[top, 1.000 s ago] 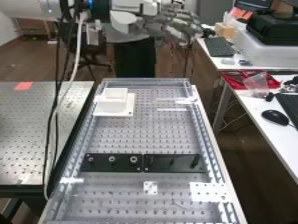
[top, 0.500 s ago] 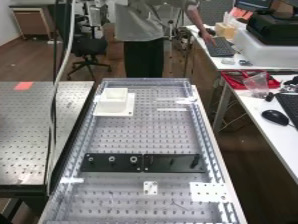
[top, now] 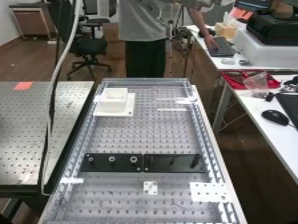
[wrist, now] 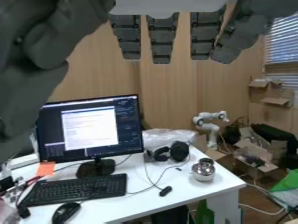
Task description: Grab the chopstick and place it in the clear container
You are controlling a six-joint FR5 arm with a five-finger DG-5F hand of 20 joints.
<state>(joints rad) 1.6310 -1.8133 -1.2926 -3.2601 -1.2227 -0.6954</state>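
The counter point(top: 143, 135), a long perforated bed running away from the high camera, was the ground on which I expected to work, its far end edged by a transparent wall point(top: 146, 82). The side desk point(wrist: 179, 182), with its monitor point(wrist: 93, 127) and keyboard point(wrist: 76, 191), lay before my wrist. My robot hand point(wrist: 163, 37) was released: fingers extended and spread, nothing grasped, palm turned toward that desk. Principal relation: my aim was directed at the desk, not down upon the counter, so that, in my judgement, the coming move called for a swing round to the counter before any descent. Black bars point(top: 143, 163) crossed the bed at mid-length. Beyond them, on the left of the high view, a white plate point(top: 113, 113) bore a white box point(top: 114, 95); neither was transparent, and I could not tell which object was the clear container. Smallest of all, a slim pale strip point(top: 171, 109) lay crosswise near the far right rail. I could not tell whether it was the chopstick, nor fix the chopstick's place otherwise. Were it the one sought, its long axis ran across the counter's length, and my fingers would have had to close across that axis. Mine was the one robot hand concerned, with no nearer one to choose.
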